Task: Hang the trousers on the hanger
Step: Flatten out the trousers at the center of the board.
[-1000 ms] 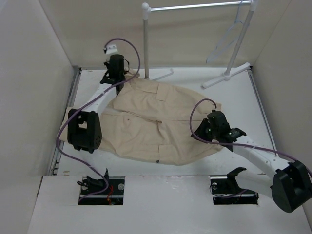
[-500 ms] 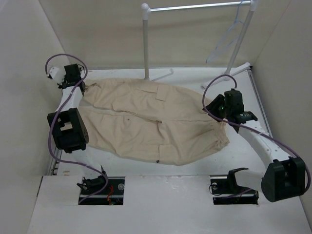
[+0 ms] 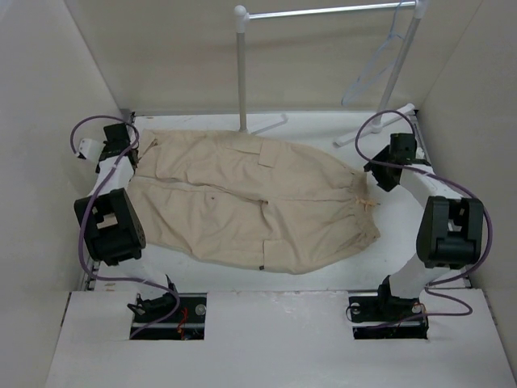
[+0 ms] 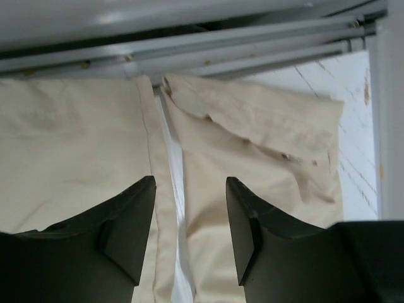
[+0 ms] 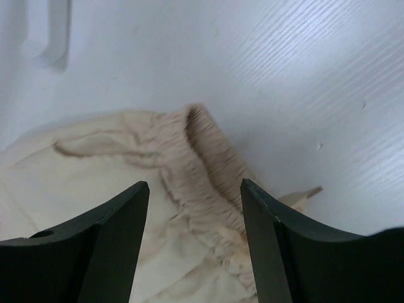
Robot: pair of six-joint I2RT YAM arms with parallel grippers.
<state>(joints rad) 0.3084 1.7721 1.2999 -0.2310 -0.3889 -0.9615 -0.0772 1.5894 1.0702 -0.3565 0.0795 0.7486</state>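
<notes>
On the table point(image 3: 339, 273) the trousers point(image 3: 250, 202) lie flat, cuffs left and waistband right; the hanger point(image 3: 380, 61) hangs on the rack point(image 3: 323, 12), well apart. The left gripper point(image 4: 189, 183) over the cuffs and the right gripper point(image 5: 194, 184) over the waistband are both released and empty. Fetch the hanger first, and keep the legs aligned.

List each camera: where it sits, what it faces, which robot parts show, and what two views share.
Top: above and behind the arms, facing down at the table; both arms, left gripper and right gripper show.
Left wrist: on the left arm, looking down at the leg ends; its two fingers show, apart.
Right wrist: on the right arm, looking down at the waistband; its two fingers show, apart.
Shared: all three views show the trousers.
</notes>
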